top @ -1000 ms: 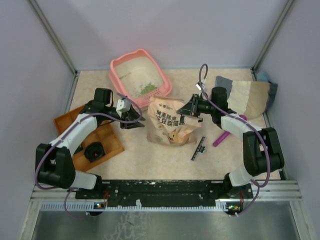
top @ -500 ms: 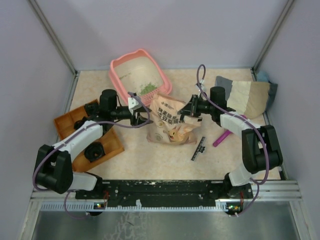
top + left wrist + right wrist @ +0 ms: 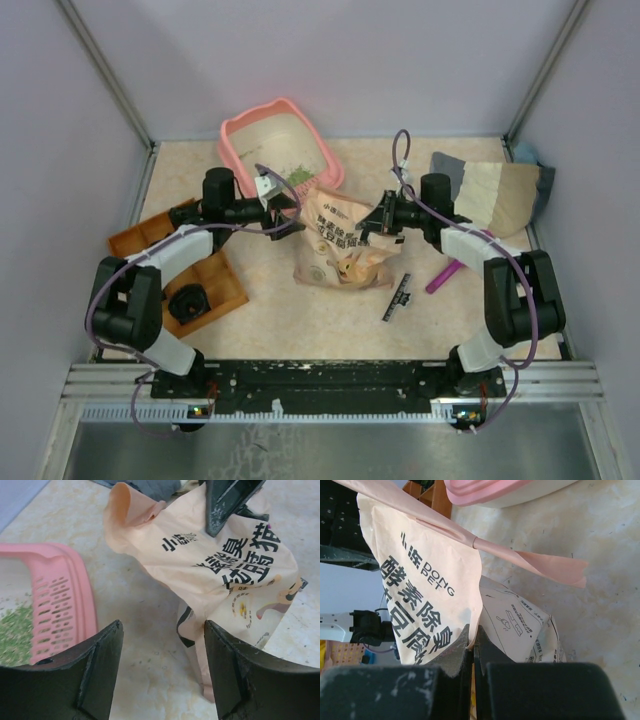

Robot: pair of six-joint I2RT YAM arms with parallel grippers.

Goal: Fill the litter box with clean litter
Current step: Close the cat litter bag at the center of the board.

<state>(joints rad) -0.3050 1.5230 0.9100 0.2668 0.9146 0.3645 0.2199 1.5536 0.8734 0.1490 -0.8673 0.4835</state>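
The counter (image 3: 270, 310) under me is pale and speckled. At its far side, left of centre, sits the litter box (image 3: 62, 605), the biggest container here, salmon pink with a raised rim. Just in front of it, toward my bases, the beige printed paper bag (image 3: 335, 245) slumps on the counter, its top flap lifted toward the box. The orange compartmented tray (image 3: 225, 285) lies at the near left, beneath my left arm, well apart from the bag.

My left jaws stand wide apart with the bag's left edge between them, hovering well above the counter. My right jaws are pinched together on the bag's upper edge, the paper gripped flat between the fingers.

A magenta scoop (image 3: 443, 277) lies on the counter beside my right arm, and a thin black strip (image 3: 398, 297) rests just by the bag. The clean litter (image 3: 295, 178) is a small green heap inside the box, in the corner nearest the bag.
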